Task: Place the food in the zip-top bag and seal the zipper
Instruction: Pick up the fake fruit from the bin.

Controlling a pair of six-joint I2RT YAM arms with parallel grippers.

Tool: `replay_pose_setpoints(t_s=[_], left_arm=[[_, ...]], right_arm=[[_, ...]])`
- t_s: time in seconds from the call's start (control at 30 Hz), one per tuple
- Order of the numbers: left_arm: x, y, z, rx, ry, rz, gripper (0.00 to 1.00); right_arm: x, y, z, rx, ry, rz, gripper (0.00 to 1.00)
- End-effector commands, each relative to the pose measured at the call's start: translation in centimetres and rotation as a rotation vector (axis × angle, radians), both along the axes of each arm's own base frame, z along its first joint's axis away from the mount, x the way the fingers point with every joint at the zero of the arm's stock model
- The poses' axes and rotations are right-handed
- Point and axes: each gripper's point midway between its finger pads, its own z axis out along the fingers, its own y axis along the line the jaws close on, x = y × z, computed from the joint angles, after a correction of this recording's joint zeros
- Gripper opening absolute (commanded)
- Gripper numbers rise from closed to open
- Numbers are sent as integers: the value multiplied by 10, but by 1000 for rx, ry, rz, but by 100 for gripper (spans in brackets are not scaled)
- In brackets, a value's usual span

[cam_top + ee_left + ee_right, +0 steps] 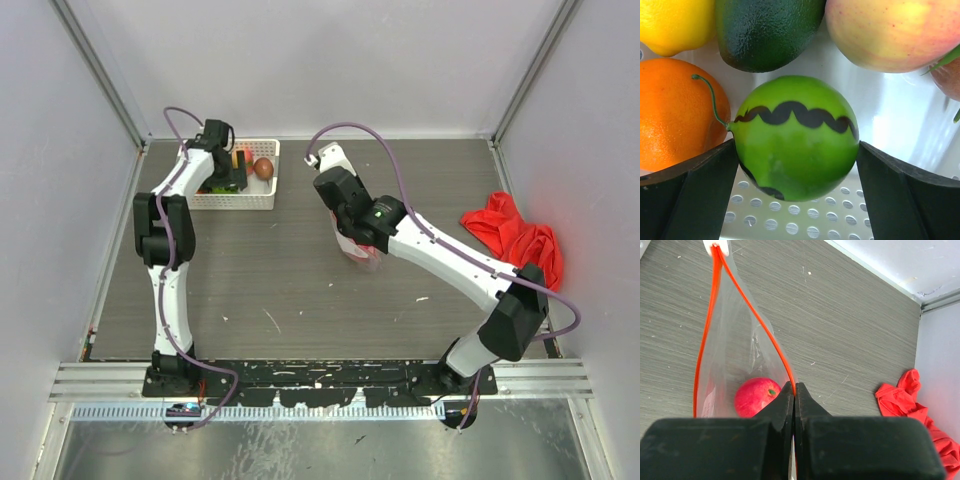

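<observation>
Top external view: the basket [240, 198] sits at the far-left corner of the table [300, 290], close to the far edge. The bag [362, 252] stands near the centre of the surface, well apart from every edge, with a bare strip of surface between it and the basket. A red cloth [515, 238] lies against the right edge.

Arm pose: the left arm rises from its base, folds at the elbow and reaches forward, wrist lowered into the basket. The right arm stretches diagonally from the near-right corner toward the centre, wrist over the bag.

Tool state: the left gripper [795, 167] is released and spread wide, with the light green fruit [795, 125] between its fingers [695, 195]; contact cannot be told. The right gripper [794, 392] is clenched on the zipper [702, 350]. The bag's mouth gapes, with the slider [717, 246] at the far end.

Count:
- Basket, six fruits:
  - yellow fruit [670, 22]
  - dark green fruit [765, 30]
  - peach-pink fruit [895, 30]
  - orange fruit [675, 115]
  - the light green fruit
  - reddish-brown fruit [947, 77], cut off at the frame edge
- Bag, one: red fruit [754, 396].
</observation>
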Motion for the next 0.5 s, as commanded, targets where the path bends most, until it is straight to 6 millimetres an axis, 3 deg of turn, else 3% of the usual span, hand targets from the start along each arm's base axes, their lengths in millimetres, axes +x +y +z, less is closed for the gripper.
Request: replay_pose_setpoints(t_s=[0.0, 0.1, 0.27, 0.47], left_arm=[[17, 6, 19, 12, -71, 2, 98], [18, 5, 17, 6, -73, -3, 100], [19, 1, 24, -13, -107, -17, 91], [14, -9, 46, -71, -167, -40, 66]], right_arm=[[5, 4, 26, 69, -49, -8, 0], [4, 4, 26, 71, -46, -11, 0], [2, 2, 27, 72, -41, -16, 0], [1, -9, 37, 36, -56, -49, 0]])
